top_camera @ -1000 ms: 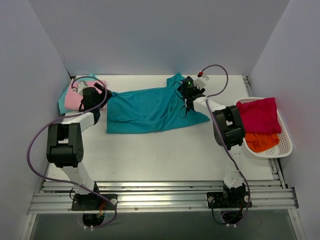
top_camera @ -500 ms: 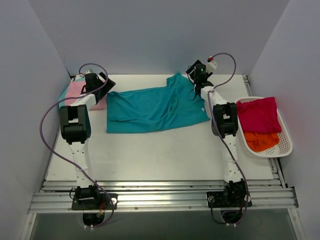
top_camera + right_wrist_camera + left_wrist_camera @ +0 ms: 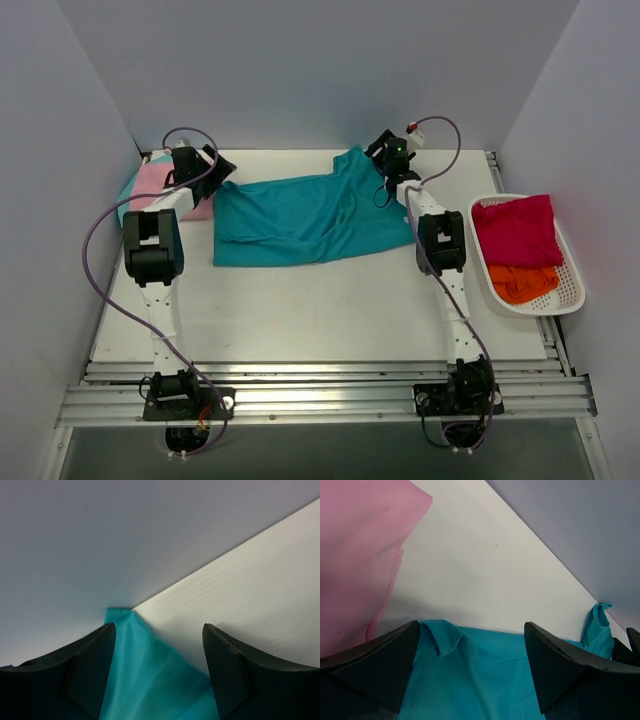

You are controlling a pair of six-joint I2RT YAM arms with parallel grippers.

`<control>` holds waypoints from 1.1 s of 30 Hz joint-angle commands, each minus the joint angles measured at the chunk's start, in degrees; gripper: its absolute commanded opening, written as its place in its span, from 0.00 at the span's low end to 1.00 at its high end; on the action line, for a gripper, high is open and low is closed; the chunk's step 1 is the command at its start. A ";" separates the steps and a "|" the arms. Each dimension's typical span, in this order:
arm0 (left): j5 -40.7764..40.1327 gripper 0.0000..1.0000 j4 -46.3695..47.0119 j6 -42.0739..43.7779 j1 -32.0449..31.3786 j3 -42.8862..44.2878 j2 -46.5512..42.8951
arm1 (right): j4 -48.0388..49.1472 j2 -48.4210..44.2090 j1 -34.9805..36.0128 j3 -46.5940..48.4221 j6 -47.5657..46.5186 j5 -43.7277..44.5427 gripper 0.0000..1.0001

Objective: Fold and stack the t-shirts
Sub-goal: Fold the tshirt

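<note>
Two arms are bolted at the near edge of the table [image 3: 300,310], and both are stretched almost straight, away over the bare near half of it. To the right, a white basket [image 3: 570,300] is set partly over the table's edge. In it the crimson t-shirt [image 3: 515,230] is heaped, with the orange t-shirt [image 3: 522,283] on its nearer side; these are judged to be waiting their turn.

Past the bare strip, the large teal t-shirt [image 3: 300,220] is laid flat across the middle of the far half, spread wide, presumably so that it can be folded where it lies. Its far right part is rucked up into a peak.

At the far left corner the pink t-shirt [image 3: 150,185] is seen folded on top of the light mint-teal t-shirt [image 3: 124,203], apparently the start of the stack.

Farthest out, each wrist is tipped down over one far corner of the teal cloth. The left gripper [image 3: 471,625] is spread wide, with a wrinkled edge of cloth lying between its fingers and the pink fold just beside it. The right gripper [image 3: 157,625] is likewise held apart over the raised teal peak near the back wall [image 3: 300,80]. Nothing is pinched by either; a two-corner grasp is judged to be in preparation.
</note>
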 commanded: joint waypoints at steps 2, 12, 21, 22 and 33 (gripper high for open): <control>1.73 0.94 4.88 -1.06 -0.09 -1.05 -1.16 | 0.36 0.72 4.27 3.44 -1.95 -1.23 0.66; 3.05 0.94 6.82 -0.54 0.18 -3.87 -2.31 | -0.51 3.01 5.60 5.20 -2.39 -1.14 0.41; 2.18 0.96 5.50 1.31 0.26 -2.82 -1.17 | 0.27 0.90 4.19 1.43 -3.53 -0.97 0.00; 2.17 0.88 5.33 1.31 0.26 -2.64 -0.99 | 0.27 0.81 3.76 1.34 -3.71 -0.97 0.00; 1.65 0.02 3.04 2.19 -0.17 -0.97 0.59 | 2.56 -0.77 1.64 -1.74 -2.83 -1.67 0.00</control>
